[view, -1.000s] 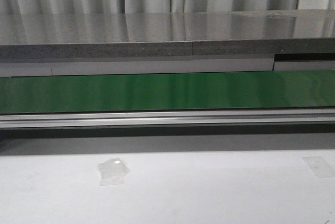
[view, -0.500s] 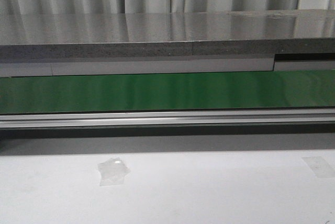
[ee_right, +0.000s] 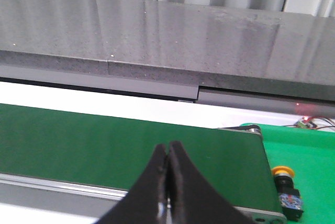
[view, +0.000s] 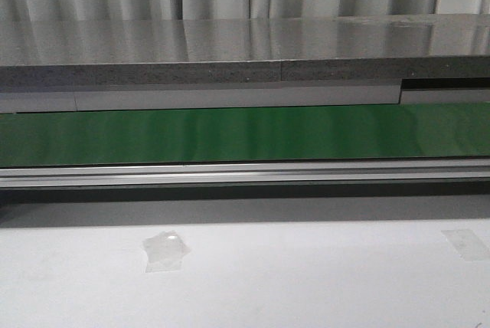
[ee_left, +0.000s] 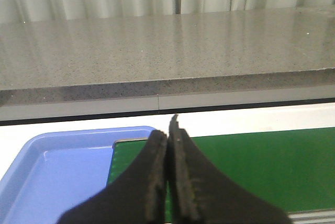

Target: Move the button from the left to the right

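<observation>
The button (ee_right: 286,187), with a yellow-orange cap and a black body with bluish contacts, lies on a bright green surface (ee_right: 314,161) just past the end of the dark green conveyor belt (ee_right: 104,140) in the right wrist view. My right gripper (ee_right: 168,150) is shut with nothing in it, over the belt and well short of the button. In the left wrist view my left gripper (ee_left: 168,130) is shut and empty above the belt's (ee_left: 251,166) other end, beside a blue tray (ee_left: 57,166). Neither gripper nor the button appears in the front view.
The conveyor belt (view: 245,132) runs across the front view behind an aluminium rail (view: 245,173). A grey stone counter (view: 245,48) rises behind it, with curtains beyond. Two tape patches (view: 164,251) (view: 467,242) lie on the white table in front.
</observation>
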